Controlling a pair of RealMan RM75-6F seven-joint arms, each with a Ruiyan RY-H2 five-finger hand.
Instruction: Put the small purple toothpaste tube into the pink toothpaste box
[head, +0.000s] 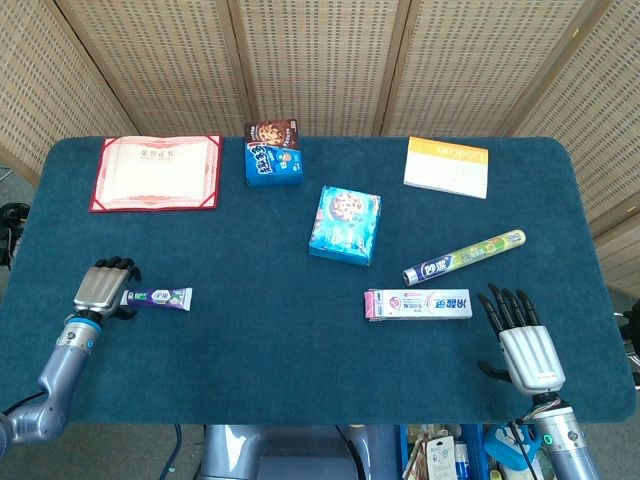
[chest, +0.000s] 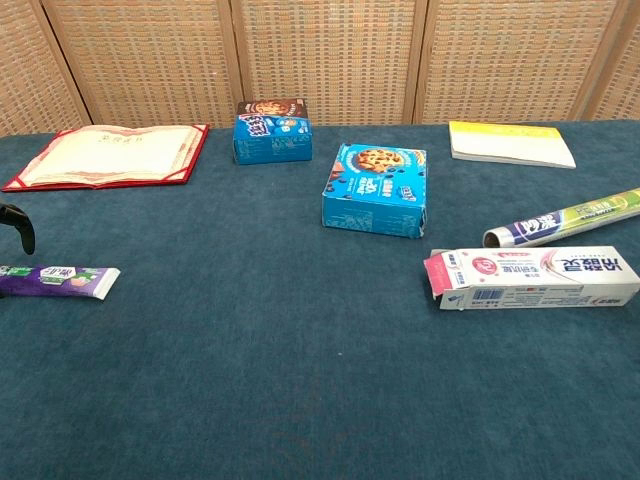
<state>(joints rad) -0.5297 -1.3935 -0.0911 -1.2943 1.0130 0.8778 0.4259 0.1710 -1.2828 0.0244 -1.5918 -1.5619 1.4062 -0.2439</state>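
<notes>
The small purple toothpaste tube (head: 155, 297) (chest: 58, 280) lies flat at the table's near left. My left hand (head: 103, 288) rests at its capped end with fingers bent downward; in the chest view one dark fingertip (chest: 18, 222) shows beyond the tube, apart from it. The pink toothpaste box (head: 418, 304) (chest: 535, 278) lies on its side at the near right, its flap end open toward the left. My right hand (head: 520, 335) hovers just right of the box, fingers spread and holding nothing.
A red certificate folder (head: 155, 172) lies at the far left, with a small blue snack box (head: 273, 153) beside it. A blue cookie box (head: 345, 224) sits mid-table. A yellow-white book (head: 447, 166) lies far right, and a foil roll (head: 464, 256) lies just behind the pink box.
</notes>
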